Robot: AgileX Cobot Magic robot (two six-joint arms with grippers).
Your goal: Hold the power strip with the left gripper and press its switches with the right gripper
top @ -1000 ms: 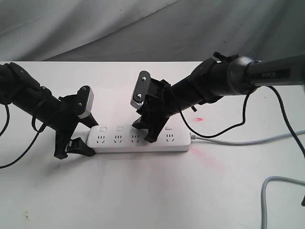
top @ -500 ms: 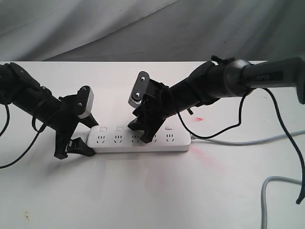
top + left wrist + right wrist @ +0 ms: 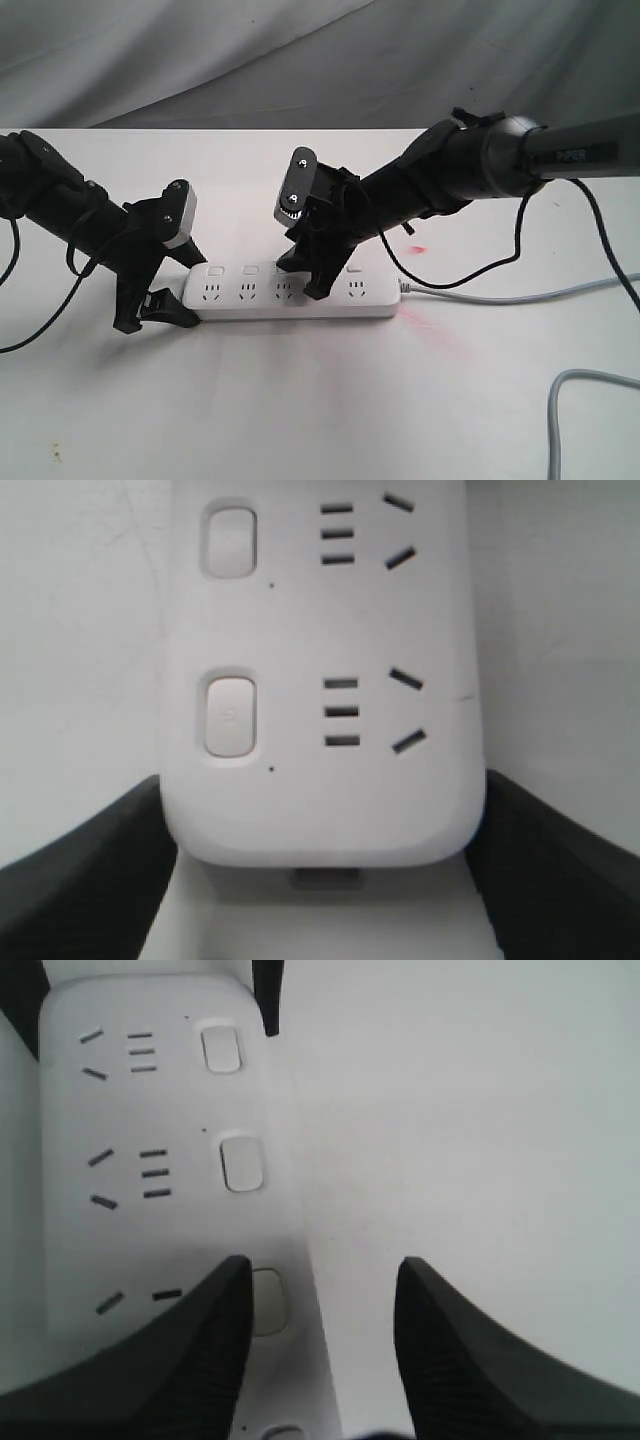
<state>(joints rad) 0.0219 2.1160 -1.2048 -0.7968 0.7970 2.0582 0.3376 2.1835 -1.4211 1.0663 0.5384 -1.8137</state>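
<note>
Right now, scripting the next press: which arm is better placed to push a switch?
Right. The right gripper is open over the power strip's switches; the left gripper clamps the strip's end.

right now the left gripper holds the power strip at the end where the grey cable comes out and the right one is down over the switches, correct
Wrong end. In the exterior view the left gripper holds the power strip at the end opposite where the grey cable comes out. The right gripper is down over the switches, as you said.
</note>
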